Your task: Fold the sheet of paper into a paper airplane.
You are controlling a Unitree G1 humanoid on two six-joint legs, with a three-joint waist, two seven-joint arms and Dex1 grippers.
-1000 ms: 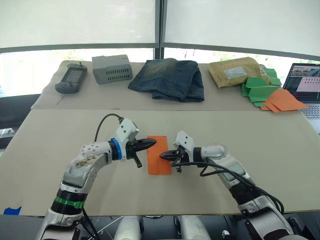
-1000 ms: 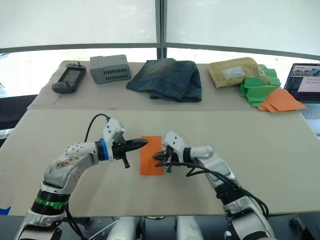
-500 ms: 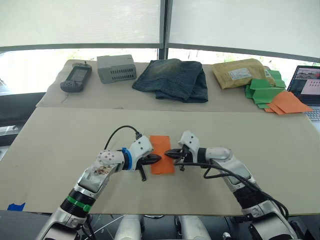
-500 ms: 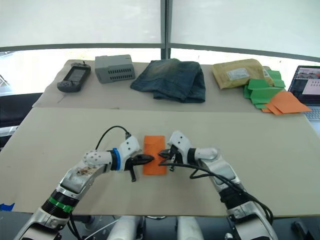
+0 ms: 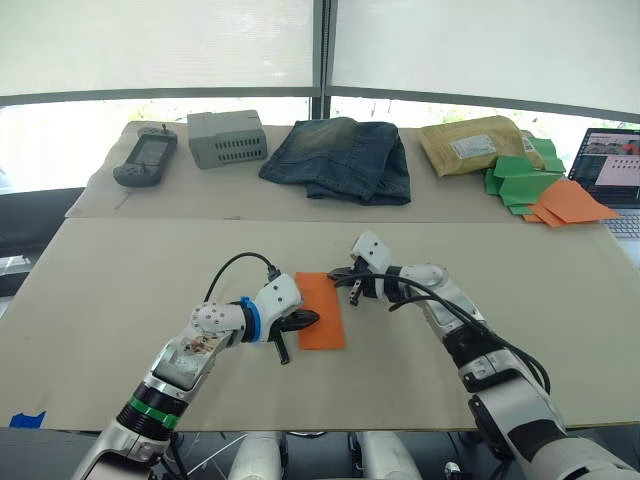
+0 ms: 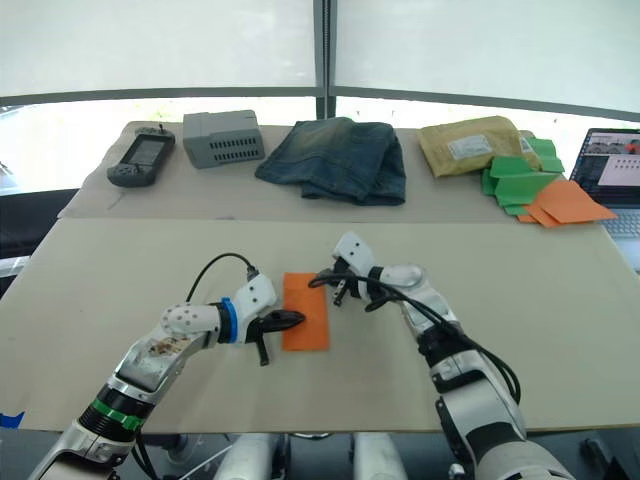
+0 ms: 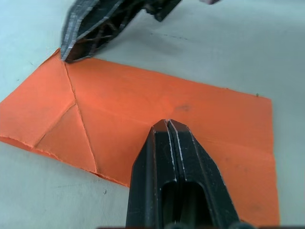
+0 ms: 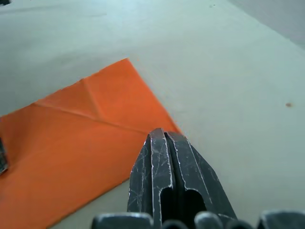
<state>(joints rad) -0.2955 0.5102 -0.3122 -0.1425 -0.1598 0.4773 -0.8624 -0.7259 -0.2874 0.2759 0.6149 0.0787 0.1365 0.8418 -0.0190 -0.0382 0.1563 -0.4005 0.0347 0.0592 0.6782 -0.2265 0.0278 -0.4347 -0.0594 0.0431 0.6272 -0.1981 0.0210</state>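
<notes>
The sheet of paper [image 5: 322,308], bright orange and folded into a long rectangle with diagonal creases, lies flat on the near table. My left gripper [image 5: 312,318] is shut, its tip resting on the paper near its left edge; the left wrist view shows the same tip [image 7: 167,124] well onto the orange surface. My right gripper [image 5: 335,272] is also shut, its tip at the paper's far right corner, seen too in the right wrist view [image 8: 160,133]. Nothing is held between the fingers of either gripper. The right gripper's fingers [image 7: 95,28] touch the creased corner in the left wrist view.
On the far table lie a handheld device [image 5: 146,156], a grey box [image 5: 227,137], folded jeans [image 5: 340,158], a padded envelope [image 5: 478,143], green paper shapes [image 5: 518,182] and paler orange pieces [image 5: 570,203]. A laptop [image 5: 612,165] stands at the far right.
My right gripper has moved from the middle of the paper's right edge up to its far corner. My left gripper has come down from above the paper's far left part toward the near half.
</notes>
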